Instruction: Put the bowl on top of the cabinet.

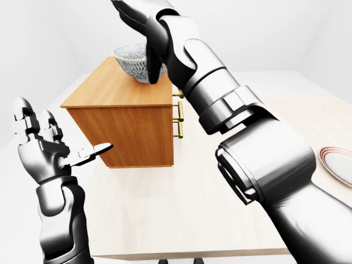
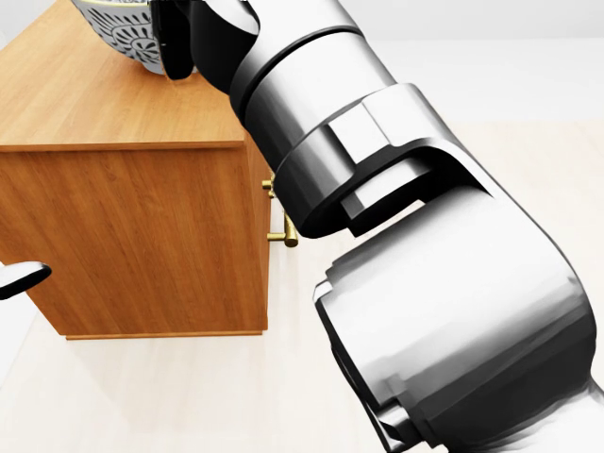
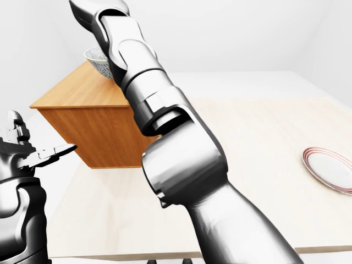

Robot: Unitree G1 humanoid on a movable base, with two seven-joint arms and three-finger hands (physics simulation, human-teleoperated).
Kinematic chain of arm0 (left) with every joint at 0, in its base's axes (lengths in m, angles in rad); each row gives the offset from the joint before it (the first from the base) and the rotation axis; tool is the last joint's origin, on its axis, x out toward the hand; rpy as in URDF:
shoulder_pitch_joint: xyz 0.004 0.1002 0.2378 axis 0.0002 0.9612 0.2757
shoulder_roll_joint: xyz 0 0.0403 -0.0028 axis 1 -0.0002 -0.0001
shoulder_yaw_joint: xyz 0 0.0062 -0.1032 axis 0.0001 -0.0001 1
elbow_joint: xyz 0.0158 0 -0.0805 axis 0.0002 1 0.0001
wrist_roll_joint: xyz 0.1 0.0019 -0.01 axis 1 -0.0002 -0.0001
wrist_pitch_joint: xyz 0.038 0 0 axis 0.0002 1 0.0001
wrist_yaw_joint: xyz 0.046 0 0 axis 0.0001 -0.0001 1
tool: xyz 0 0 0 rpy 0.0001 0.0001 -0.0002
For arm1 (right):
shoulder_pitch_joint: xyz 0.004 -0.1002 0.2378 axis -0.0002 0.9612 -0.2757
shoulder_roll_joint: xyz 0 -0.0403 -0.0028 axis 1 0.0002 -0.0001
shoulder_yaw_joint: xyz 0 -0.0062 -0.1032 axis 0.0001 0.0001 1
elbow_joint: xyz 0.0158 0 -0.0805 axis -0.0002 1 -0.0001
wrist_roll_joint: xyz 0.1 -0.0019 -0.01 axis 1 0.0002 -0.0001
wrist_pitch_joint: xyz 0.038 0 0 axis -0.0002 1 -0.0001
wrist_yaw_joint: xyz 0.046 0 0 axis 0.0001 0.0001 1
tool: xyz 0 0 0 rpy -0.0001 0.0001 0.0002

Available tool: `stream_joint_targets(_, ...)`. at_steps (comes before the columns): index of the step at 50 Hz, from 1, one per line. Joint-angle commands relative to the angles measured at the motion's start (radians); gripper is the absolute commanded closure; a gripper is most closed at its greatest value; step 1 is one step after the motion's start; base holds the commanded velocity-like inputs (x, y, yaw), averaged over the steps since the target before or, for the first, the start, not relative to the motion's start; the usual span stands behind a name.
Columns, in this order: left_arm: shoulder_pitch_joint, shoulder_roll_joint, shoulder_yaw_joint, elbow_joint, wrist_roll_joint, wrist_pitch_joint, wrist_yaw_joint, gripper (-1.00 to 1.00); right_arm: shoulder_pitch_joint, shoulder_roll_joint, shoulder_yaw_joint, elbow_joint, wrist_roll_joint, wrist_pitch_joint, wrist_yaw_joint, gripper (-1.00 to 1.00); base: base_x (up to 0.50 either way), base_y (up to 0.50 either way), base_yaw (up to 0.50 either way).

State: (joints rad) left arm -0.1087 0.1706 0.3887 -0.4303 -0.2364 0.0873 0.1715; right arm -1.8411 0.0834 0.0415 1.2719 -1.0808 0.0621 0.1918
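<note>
Item: white ceramic bowl with grey patterned outside [image 1: 131,61], located at the far part of the top of the boxy orange-brown wooden cabinet [image 1: 124,124], which stands on the pale wood bench [image 1: 181,209]. The robot's right hand [image 1: 151,58] holds the bowl, dark fingers curled over its near rim; whether the base already touches the cabinet top cannot be told. Step in hand, as judged: setting down and letting go. Done well, the bowl goes down level, well inside the edges, and the fingers open only once it rests, then lift clear straight up. The left hand [image 1: 47,146] hangs open and empty, left of the cabinet. Also present: brass drawer handles [image 1: 178,118]; white plate with red rim [image 1: 338,162], far right. Brands, labels, writing: none legible.
</note>
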Motion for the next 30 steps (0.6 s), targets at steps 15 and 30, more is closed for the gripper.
stream_joint_targets(15, 0.012, -0.016, -0.035, 0.012, 0.023, 0.000, 0.002, -1.00, -0.253, -0.041, -0.063, -0.023, 0.207, 0.025, -0.111, -1.00, 0.00, 0.00, 0.00)
stream_joint_targets(30, 0.013, -0.020, -0.039, 0.010, 0.030, 0.000, 0.002, -1.00, -0.253, -0.079, -0.059, -0.102, 0.358, 0.025, -0.117, -1.00, 0.00, 0.00, 0.00)
